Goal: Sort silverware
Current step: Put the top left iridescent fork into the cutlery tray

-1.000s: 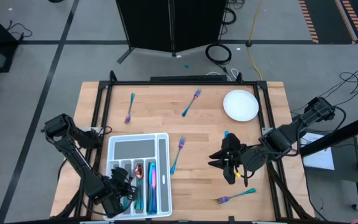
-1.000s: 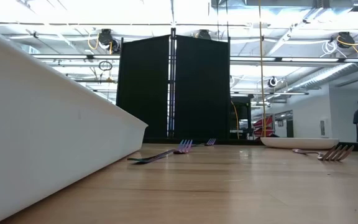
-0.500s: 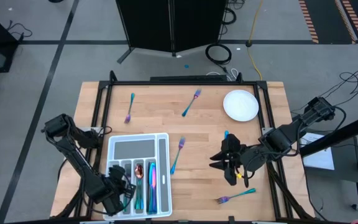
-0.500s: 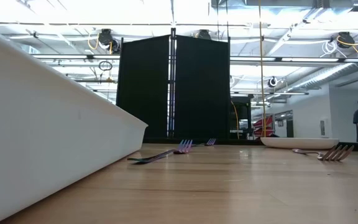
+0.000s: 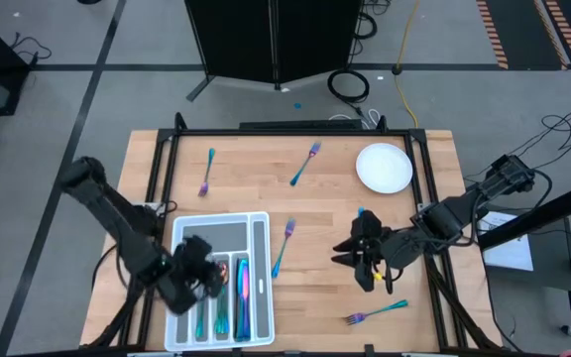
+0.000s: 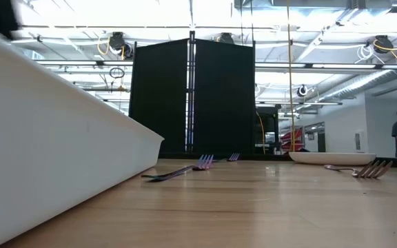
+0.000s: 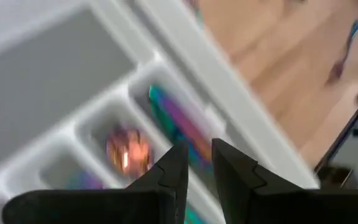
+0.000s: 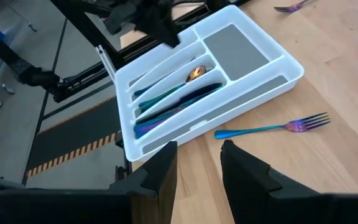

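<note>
Over the tray (image 5: 258, 230), left claw (image 5: 209, 273); no legible writing.

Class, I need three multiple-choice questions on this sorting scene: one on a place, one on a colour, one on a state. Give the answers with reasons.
1. Where is the round plate?
A. Inside the tray
B. Near the far right corner of the table
C. Under the left arm

2. What colour is the cutlery tray?
A. White
B. Black
C. Red

3. How is the right hand?
A. Shut on a fork
B. Out of every view
C. Open, holding nothing

Answers:
1 B, since the high view shows it alone by that corner, well away from the tray.
2 A, since its walls and rim are white in the high and right wrist views.
3 C, since the right wrist view shows its fingers apart with only bare wood between them.
</note>
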Available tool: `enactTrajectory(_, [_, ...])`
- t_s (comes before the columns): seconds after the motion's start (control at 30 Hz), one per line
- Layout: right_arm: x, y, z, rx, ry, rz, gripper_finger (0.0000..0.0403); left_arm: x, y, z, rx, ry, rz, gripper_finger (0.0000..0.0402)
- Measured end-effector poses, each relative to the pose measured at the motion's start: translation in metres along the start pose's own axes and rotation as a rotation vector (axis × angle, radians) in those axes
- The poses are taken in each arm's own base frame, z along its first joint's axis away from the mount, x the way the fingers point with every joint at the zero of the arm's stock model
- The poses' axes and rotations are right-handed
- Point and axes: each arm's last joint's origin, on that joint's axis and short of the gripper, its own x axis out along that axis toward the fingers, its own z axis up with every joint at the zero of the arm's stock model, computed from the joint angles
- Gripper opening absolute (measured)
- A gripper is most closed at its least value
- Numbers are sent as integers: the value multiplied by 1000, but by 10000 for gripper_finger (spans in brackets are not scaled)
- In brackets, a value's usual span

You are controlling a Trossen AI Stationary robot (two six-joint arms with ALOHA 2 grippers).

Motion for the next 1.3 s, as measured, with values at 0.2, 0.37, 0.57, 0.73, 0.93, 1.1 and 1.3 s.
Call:
enactTrajectory(0.2, [1, -3, 4, -68, -9, -12, 109, 8, 6, 68, 77, -100, 53, 73])
enactTrajectory(0.37, [3, -8, 8, -143, -19, -30, 109, 20, 18, 129, 89, -209, 98, 73])
enactTrajectory(0.57, [7, -16, 17, -169, -39, -63, 109, 28, 31, 192, 57, -363, 86, 73])
enactTrajectory(0.73, [9, -22, 26, -151, -72, -78, 109, 30, 48, 229, 33, -438, 84, 73])
enactTrajectory(0.93, [11, -27, 30, -112, -82, -94, 109, 32, 62, 248, -31, -363, -8, 73])
enactTrajectory(1.1, [12, -33, 36, -109, -93, -118, 109, 36, 67, 251, -34, -344, 11, 73])
enactTrajectory(1.3, [14, -40, 42, -119, -105, -146, 109, 53, 70, 256, -8, -343, 84, 73])
